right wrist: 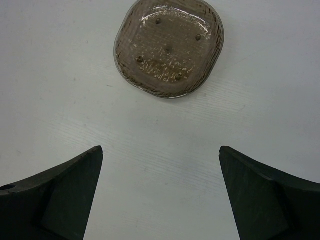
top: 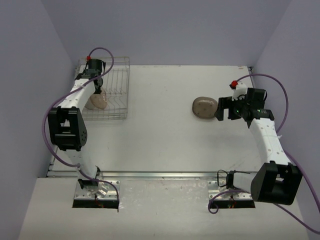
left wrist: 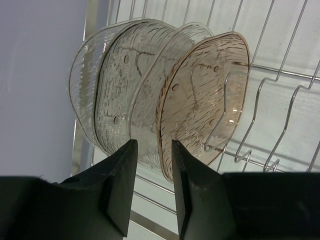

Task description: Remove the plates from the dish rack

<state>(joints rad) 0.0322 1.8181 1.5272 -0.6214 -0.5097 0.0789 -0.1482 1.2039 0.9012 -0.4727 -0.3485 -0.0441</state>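
The silver wire dish rack (top: 116, 92) stands at the table's far left; it also shows in the left wrist view (left wrist: 285, 115). Four translucent plates stand on edge in it (top: 96, 103): three pale ones (left wrist: 107, 85) and a pink-beige one (left wrist: 205, 100). My left gripper (top: 98, 92) (left wrist: 152, 145) is over them, narrowly open, with the rims of the pink plate and its neighbour in the gap between the fingertips. A smoky brown plate (top: 204, 108) (right wrist: 169, 47) lies upside down on the table. My right gripper (top: 218, 108) (right wrist: 161, 150) is wide open and empty, just right of it.
Purple walls close in the table on the left, back and right. The rack's raised wire sides (top: 126, 75) surround the left gripper. A metal rail (top: 160, 175) runs along the table's near edge by the arm bases.
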